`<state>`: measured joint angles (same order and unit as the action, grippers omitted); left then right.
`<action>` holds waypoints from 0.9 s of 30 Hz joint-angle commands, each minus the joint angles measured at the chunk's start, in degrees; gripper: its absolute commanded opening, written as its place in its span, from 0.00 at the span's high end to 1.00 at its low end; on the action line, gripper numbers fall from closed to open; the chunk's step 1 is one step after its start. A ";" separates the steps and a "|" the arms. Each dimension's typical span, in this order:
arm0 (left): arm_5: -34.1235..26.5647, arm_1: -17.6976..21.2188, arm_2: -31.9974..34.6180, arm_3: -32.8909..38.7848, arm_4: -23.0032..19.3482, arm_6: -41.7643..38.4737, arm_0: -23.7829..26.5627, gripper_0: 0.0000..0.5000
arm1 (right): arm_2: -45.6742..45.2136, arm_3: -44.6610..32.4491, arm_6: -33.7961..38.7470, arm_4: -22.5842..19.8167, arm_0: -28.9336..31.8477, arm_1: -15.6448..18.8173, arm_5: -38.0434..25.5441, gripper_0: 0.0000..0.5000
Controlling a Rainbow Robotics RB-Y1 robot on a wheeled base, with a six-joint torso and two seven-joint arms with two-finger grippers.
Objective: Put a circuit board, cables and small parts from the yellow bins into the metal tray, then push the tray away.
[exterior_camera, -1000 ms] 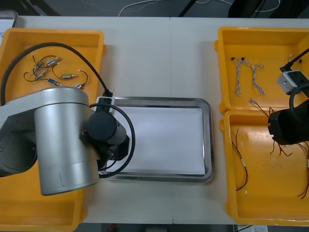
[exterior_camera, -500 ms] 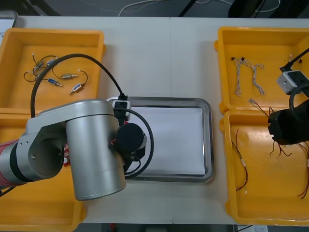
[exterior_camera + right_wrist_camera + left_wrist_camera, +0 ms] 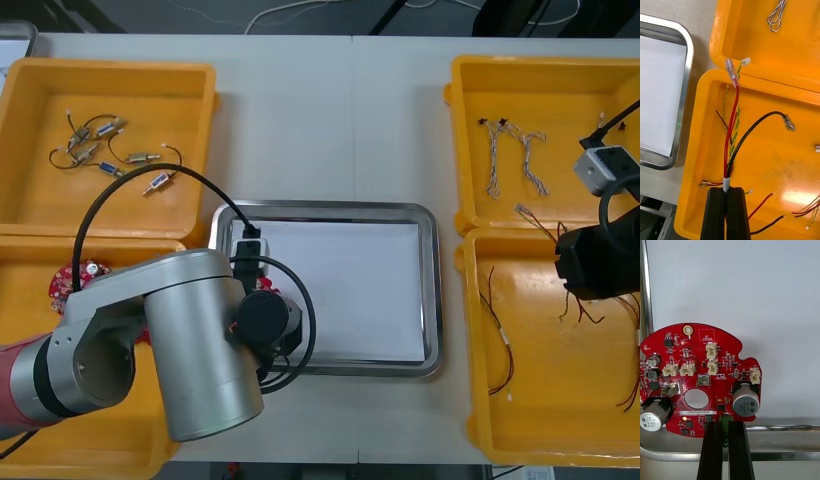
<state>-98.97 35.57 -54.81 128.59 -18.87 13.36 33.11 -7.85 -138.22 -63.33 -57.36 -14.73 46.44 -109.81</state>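
Left pincer (image 3: 725,427) nips the board (image 3: 696,375) by its edge, over the near rim of the tray (image 3: 790,455). Right pincer (image 3: 728,195) clamps red and black cables (image 3: 732,123) above a bin (image 3: 790,157). Dropped here, the board may catch the rim and tip out.

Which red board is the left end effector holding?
The circuit board over the metal tray, clamped by the left end effector; the other boards lie in the near-left yellow bin.

A tray (image 3: 430,300) sits at the centre of the table (image 3: 330,120), a circuit board (image 3: 696,382) over its 7 o'clock corner. Small metal parts (image 3: 110,150) lie in the 10 o'clock bin (image 3: 30,140), more boards in the 8 o'clock bin, and cables (image 3: 510,160) in the bins at 2 and 4 o'clock.
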 commanded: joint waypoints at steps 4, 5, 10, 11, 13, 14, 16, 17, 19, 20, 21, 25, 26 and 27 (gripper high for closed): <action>1.76 -3.76 -2.50 -2.99 2.87 1.93 -0.68 1.00 | 0.47 -1.61 2.95 0.23 -0.30 1.46 -0.19 1.00; 2.73 -4.20 -3.02 -4.40 3.93 1.93 -0.77 1.00 | 0.47 -1.61 2.95 0.23 -0.30 1.46 -0.19 1.00; 4.40 -4.90 -3.38 -6.95 5.16 2.02 -0.68 1.00 | 0.47 -1.61 2.95 0.23 -0.30 1.46 -0.19 1.00; 4.48 -4.99 -3.64 -7.30 5.42 2.11 -0.77 1.00 | 0.47 -1.61 2.95 0.23 -0.30 1.46 -0.19 1.00; 4.31 -4.99 -3.64 -7.39 5.42 2.11 -0.77 1.00 | 0.47 -1.61 2.95 0.23 -0.30 1.46 -0.19 1.00; 4.04 -4.99 -3.73 -7.30 5.25 2.02 -0.77 1.00 | 0.47 -1.61 2.95 0.23 -0.30 1.46 -0.19 1.00; 3.87 -4.99 -3.81 -7.21 5.33 2.02 -0.86 1.00 | 0.47 -1.61 2.95 0.23 -0.30 1.46 -0.19 1.00; 3.60 -4.81 -3.99 -7.12 5.60 2.11 -0.86 1.00 | 0.47 -1.61 2.95 0.23 -0.30 1.46 -0.19 1.00; 3.34 -4.72 -4.17 -7.03 5.69 2.11 -0.86 1.00 | 0.47 -1.61 2.95 0.23 -0.30 1.46 -0.19 1.00; 3.34 -4.72 -4.17 -7.03 5.69 2.11 -0.86 1.00 | 0.47 -1.61 2.95 0.23 -0.30 1.46 -0.19 1.00; 3.25 -4.72 -4.17 -6.95 5.69 2.11 -0.86 0.96 | 0.47 -1.61 2.95 0.23 -0.30 1.46 -0.19 1.00; 2.90 -4.72 -4.17 -6.16 6.21 1.76 -1.03 0.00 | 0.47 -1.61 2.95 0.23 -0.30 1.46 -0.19 1.00; 2.90 -4.72 -4.17 -6.07 6.21 1.76 -1.03 0.00 | 0.47 -1.61 2.95 0.23 -0.30 1.46 -0.19 1.00; 2.73 -4.72 -4.17 -5.54 6.39 1.49 -1.21 0.00 | 0.47 -1.61 2.95 0.23 -0.30 1.46 -0.19 1.00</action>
<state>-95.51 32.02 -57.73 120.68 -13.54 13.38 33.10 -7.85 -138.22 -63.33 -57.36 -14.73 46.44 -109.81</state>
